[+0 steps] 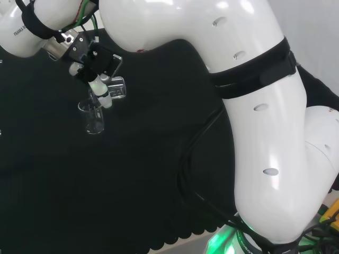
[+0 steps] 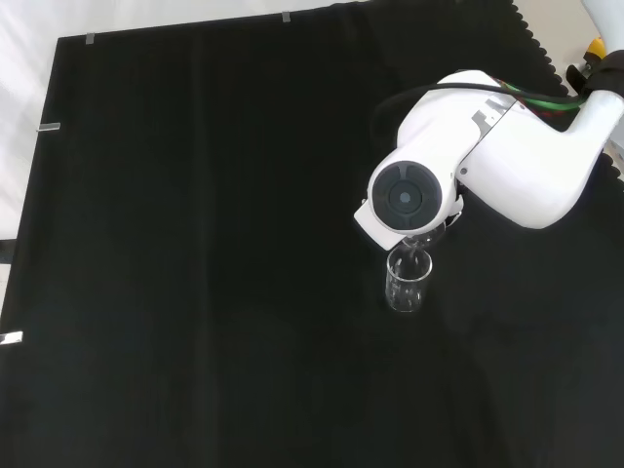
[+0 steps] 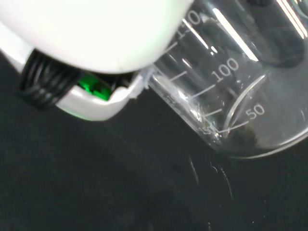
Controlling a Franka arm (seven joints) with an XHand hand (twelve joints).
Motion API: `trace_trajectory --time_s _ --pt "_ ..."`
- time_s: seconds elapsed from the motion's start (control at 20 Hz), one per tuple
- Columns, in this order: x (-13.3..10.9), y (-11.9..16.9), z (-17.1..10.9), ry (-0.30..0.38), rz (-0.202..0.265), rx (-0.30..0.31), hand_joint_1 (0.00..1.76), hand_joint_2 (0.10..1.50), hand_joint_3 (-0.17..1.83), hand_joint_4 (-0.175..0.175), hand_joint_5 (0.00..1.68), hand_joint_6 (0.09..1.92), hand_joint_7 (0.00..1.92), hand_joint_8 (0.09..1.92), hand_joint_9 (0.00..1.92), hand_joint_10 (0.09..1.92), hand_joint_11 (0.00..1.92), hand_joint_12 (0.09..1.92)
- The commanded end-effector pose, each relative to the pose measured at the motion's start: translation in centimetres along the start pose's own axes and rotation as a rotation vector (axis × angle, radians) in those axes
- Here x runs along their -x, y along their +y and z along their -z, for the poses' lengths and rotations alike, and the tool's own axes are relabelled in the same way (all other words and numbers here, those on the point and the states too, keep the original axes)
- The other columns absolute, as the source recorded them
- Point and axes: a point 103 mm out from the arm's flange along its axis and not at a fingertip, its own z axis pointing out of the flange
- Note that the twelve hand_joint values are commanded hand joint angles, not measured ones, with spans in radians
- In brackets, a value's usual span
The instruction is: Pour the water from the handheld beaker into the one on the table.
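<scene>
Above table beaker [image 1: 94, 117], hand [image 1: 98, 82] tilting handheld beaker [image 1: 117, 89]

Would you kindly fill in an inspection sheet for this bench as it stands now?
Surface: black cloth, bare around the work.
Job's things: held beaker tipped on its side above the upright table beaker.
Clutter: nothing seen.
Hand: the hand has its fingers curled round the held beaker.
Cables: green and black cable along the arm.
Surroundings: white link with grey cap stands above the table beaker in the front view.
</scene>
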Motion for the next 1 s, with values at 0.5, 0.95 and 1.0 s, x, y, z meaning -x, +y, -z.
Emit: trace_trajectory --time_s 0.5,0.95,1.0 --pt "-0.19 0.06 0.36 -0.024 -0.004 -0.011 1.44 0.55 0.71 -0.175 1.41 0.40 1.43 0.49 1.60 0.09 1.36 0.69" --pt "-1.01 0.26 1.11 -0.055 -0.004 -0.021 1.44 0.55 0.71 -0.175 1.41 0.40 1.43 0.49 1.60 0.09 1.36 0.69" --pt "-0.73 0.16 0.81 -0.045 -0.004 -0.016 1.44 0.55 0.71 -0.175 1.41 0.40 1.43 0.50 1.60 0.09 1.36 0.69"
